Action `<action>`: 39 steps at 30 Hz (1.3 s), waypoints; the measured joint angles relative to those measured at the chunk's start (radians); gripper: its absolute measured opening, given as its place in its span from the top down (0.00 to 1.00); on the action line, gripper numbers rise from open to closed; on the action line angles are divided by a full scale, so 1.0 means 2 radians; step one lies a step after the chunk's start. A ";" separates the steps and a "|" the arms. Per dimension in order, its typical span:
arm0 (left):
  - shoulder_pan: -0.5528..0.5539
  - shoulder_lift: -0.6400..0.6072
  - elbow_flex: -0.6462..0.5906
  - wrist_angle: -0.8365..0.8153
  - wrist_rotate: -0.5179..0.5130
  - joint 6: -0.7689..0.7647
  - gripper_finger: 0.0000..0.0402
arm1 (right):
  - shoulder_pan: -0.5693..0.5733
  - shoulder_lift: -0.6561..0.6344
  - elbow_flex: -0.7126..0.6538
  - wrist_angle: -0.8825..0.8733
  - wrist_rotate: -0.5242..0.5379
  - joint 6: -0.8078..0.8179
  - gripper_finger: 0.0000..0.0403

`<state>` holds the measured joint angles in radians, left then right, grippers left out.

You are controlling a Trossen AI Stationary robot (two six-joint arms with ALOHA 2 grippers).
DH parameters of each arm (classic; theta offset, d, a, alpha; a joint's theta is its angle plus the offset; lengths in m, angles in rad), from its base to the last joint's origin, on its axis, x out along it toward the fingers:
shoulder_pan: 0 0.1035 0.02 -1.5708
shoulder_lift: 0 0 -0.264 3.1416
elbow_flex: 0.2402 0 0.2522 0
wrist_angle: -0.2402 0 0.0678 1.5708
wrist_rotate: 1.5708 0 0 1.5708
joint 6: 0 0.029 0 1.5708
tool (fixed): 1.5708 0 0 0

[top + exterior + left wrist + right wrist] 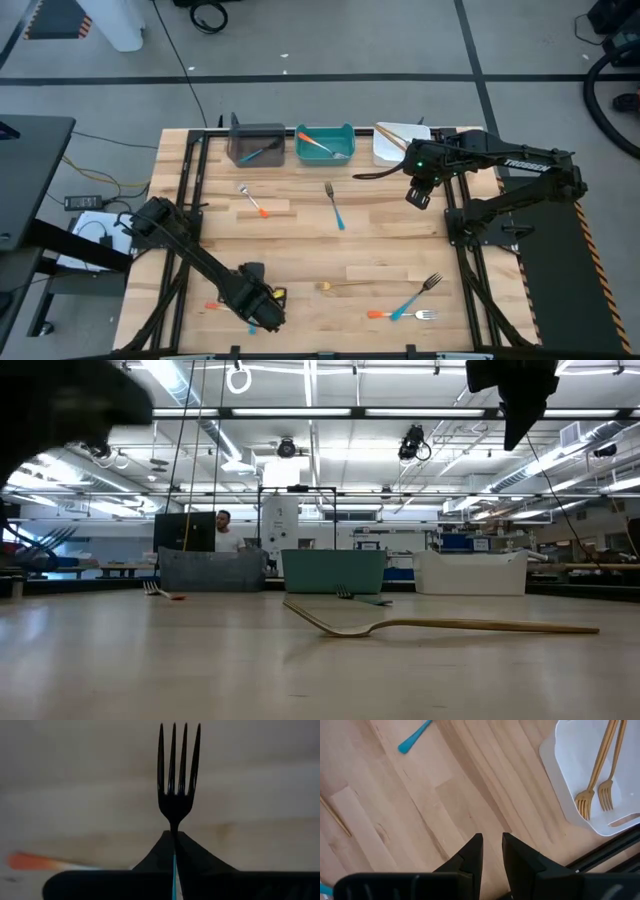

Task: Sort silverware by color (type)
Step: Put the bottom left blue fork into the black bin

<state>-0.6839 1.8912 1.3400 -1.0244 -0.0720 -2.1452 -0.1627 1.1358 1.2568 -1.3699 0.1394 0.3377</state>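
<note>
Lab hall: ceiling strip lights [330,422], workbenches [90,570], taped floor [330,78].

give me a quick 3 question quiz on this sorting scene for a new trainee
1. True or false: the white bin holds gold forks.
2. The fork in the grey bin has a handle that is: A blue, B orange, C gold.
3. Fill in: the ___ gripper is shut on a fork.
Key: 1 true. 2 A. 3 left: the left gripper clamps a blue-handled fork.
</note>
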 joint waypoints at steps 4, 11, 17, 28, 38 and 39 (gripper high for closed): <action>0.031 -0.029 0.025 -0.042 -0.057 0.043 0.97 | 0.000 0.000 0.000 0.020 0.000 -0.001 0.80; 0.125 -0.092 0.043 -0.082 -0.169 0.187 0.97 | 0.000 0.000 0.000 0.081 -0.003 -0.033 0.80; 0.263 -0.124 0.043 -0.128 -0.190 0.381 0.98 | -0.001 0.001 0.000 0.121 -0.004 -0.051 0.80; 0.547 -0.138 0.043 -0.029 -0.212 0.793 0.96 | -0.024 0.002 0.000 0.180 0.000 -0.053 0.80; 0.710 -0.134 0.038 0.049 -0.158 1.045 0.96 | -0.052 0.004 0.000 0.206 0.001 -0.047 0.80; 0.720 -0.134 0.034 0.063 -0.149 1.061 0.96 | -0.054 0.004 0.000 0.206 0.001 -0.047 0.80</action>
<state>0.7552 1.6230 1.4085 -0.8978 -0.3691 -0.0239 -0.2711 1.1439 1.2568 -0.9581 0.1410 0.2432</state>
